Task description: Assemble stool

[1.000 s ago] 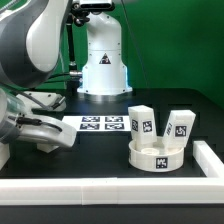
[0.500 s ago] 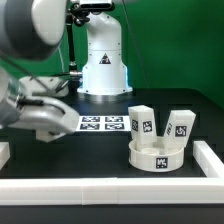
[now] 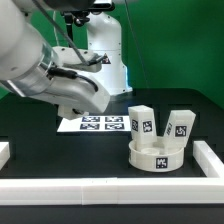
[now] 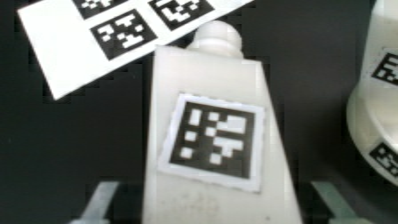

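Observation:
In the wrist view my gripper (image 4: pixel 217 202) is shut on a white block stool leg (image 4: pixel 214 120). The leg carries a black-and-white tag and has a round peg at its far end, and one finger (image 4: pixel 102 200) shows on each side of it. In the exterior view the round white seat (image 3: pixel 157 156) lies at the exterior view's right. Two more legs (image 3: pixel 141 121) (image 3: pixel 178 125) stand upright in it. My arm (image 3: pixel 60 75) hangs raised over the exterior view's left and hides most of the held leg there.
The marker board (image 3: pixel 95 123) lies flat on the black table below the arm, and it also shows behind the held leg as the marker board (image 4: pixel 107 35). White border rails (image 3: pixel 110 190) run along the front and the exterior view's right. The robot base (image 3: pixel 103 60) stands at the back.
The arm has risen from low at the exterior view's left to well above the table and shifted toward the right. The seat and its two legs have not moved.

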Robot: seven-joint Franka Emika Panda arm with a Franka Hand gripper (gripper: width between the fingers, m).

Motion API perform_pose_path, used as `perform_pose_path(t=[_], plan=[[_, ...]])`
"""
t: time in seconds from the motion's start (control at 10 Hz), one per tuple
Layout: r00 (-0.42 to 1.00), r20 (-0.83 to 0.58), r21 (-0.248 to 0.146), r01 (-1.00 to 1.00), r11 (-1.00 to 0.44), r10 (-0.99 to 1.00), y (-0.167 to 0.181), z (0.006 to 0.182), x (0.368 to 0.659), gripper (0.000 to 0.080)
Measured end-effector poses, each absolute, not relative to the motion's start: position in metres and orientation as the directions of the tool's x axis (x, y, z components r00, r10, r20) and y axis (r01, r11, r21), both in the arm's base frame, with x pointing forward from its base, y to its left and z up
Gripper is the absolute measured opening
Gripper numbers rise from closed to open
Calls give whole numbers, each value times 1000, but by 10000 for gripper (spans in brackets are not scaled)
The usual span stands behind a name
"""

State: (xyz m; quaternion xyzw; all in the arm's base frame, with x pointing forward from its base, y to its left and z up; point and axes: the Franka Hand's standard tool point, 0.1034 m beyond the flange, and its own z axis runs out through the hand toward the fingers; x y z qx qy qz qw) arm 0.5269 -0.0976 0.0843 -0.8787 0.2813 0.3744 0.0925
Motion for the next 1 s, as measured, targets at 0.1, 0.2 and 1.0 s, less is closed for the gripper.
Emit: perform_pose_path(t=[0.1,0.2,1.0], plan=[[560,-710,48,-565,-823,-426,-98,84,526,327],[580,-688,45,-565,-824,-436,-100,82,531,327],[810,-203,-45,-569,-821,-551,-58,102,576,327]])
